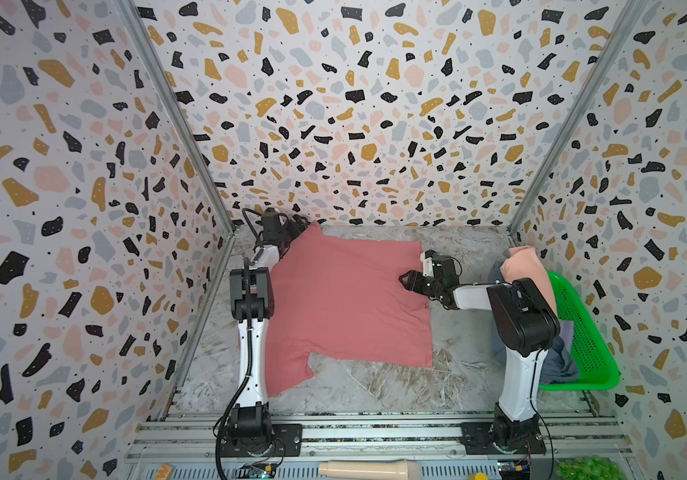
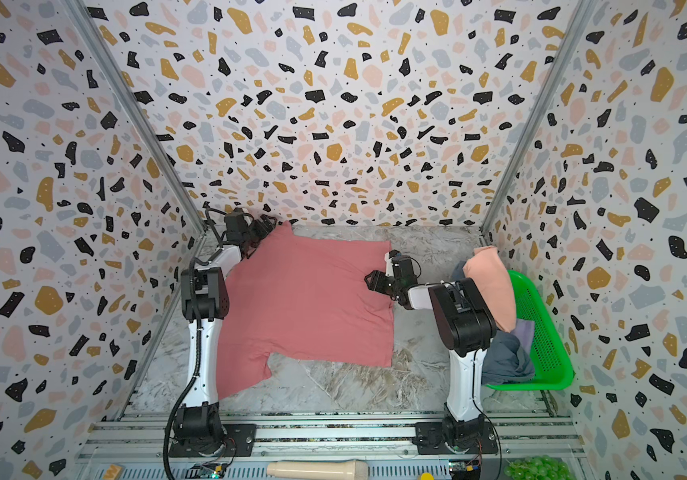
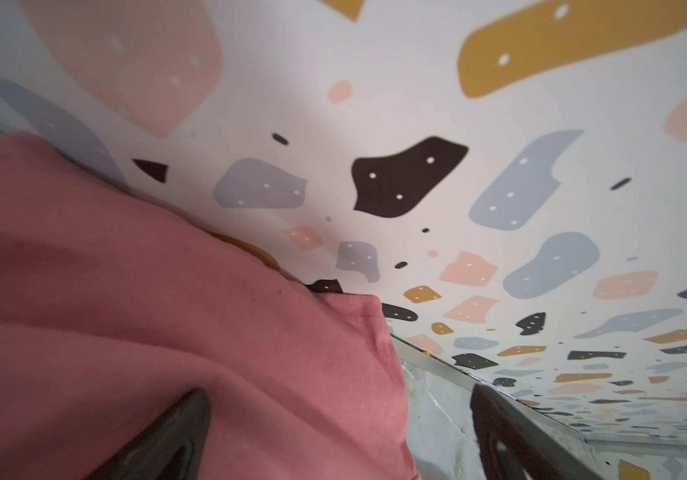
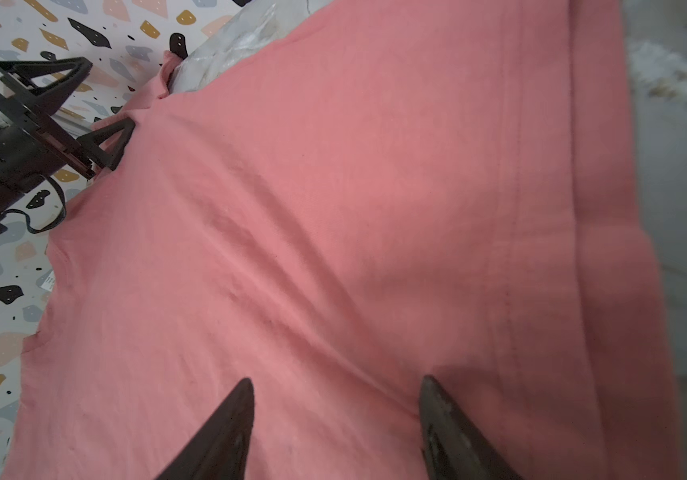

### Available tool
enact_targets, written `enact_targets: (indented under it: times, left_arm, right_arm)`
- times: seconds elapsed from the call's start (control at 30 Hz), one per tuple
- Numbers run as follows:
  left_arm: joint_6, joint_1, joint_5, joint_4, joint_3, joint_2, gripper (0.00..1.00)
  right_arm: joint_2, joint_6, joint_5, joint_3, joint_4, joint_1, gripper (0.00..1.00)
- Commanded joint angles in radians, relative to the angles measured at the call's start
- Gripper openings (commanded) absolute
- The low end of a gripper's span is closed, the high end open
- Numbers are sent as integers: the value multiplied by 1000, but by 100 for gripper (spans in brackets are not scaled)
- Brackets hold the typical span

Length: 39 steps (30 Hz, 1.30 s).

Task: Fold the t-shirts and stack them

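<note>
A dusty rose-red t-shirt (image 1: 346, 299) (image 2: 304, 299) lies spread flat across the marble table, one sleeve toward the front left. Its far left corner rises against my left gripper (image 1: 296, 226) (image 2: 264, 226) at the back wall. That gripper (image 3: 339, 436) is open, with rose cloth (image 3: 208, 353) draped between its fingers (image 3: 175, 436). My right gripper (image 1: 405, 281) (image 2: 370, 280) (image 4: 337, 384) is open just above the shirt's right side (image 4: 333, 208), pinching nothing. Peach (image 1: 528, 270), lavender (image 1: 568, 332) and blue-grey (image 1: 558, 361) t-shirts are heaped at the right, partly hidden by the right arm.
A green perforated basket (image 1: 587, 332) (image 2: 549, 340) stands tilted at the right wall behind the heap. Patterned walls close in three sides. Bare marble table (image 1: 375, 386) shows in front of the shirt. A cream cylinder (image 1: 366, 469) and green grapes (image 1: 587, 467) lie on the front rails.
</note>
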<state>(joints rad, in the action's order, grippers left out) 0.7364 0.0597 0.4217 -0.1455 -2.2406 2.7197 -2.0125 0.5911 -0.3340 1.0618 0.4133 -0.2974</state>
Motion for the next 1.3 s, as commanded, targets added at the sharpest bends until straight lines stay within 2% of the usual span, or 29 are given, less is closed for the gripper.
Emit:
enact_targets:
  times: [0.0, 0.17, 0.27, 0.43, 0.5, 0.67, 0.87, 1.13, 1.27]
  left_arm:
    - [-8, 5, 83, -82, 82, -106, 100]
    - [-157, 5, -70, 103, 179, -275, 100]
    - [-225, 5, -120, 157, 286, -371, 100]
    - [-248, 5, -228, 237, 496, -515, 99]
    - [-241, 8, -270, 212, 622, -581, 99]
    - [-245, 31, -233, 202, 793, -666, 97]
    - [-199, 33, -216, 136, 1029, -800, 97]
    - [-103, 31, -185, 41, 1308, -901, 97]
    - [-107, 26, -189, 51, 1399, -1007, 97]
  right_arm:
    - [3, -73, 30, 37, -79, 54, 65]
    - [-17, -148, 61, 223, -125, 67, 70]
    - [-43, -131, 39, 290, -146, 62, 70]
    - [-42, -77, -13, 278, -145, 3, 70]
    - [-38, -47, -33, 254, -139, -29, 70]
    - [-17, 18, -83, 172, -123, -86, 70]
    - [38, 24, -86, 30, -124, -124, 70]
    - [95, -39, -22, -91, -184, -109, 70]
    - [118, -74, -6, -141, -189, -46, 70]
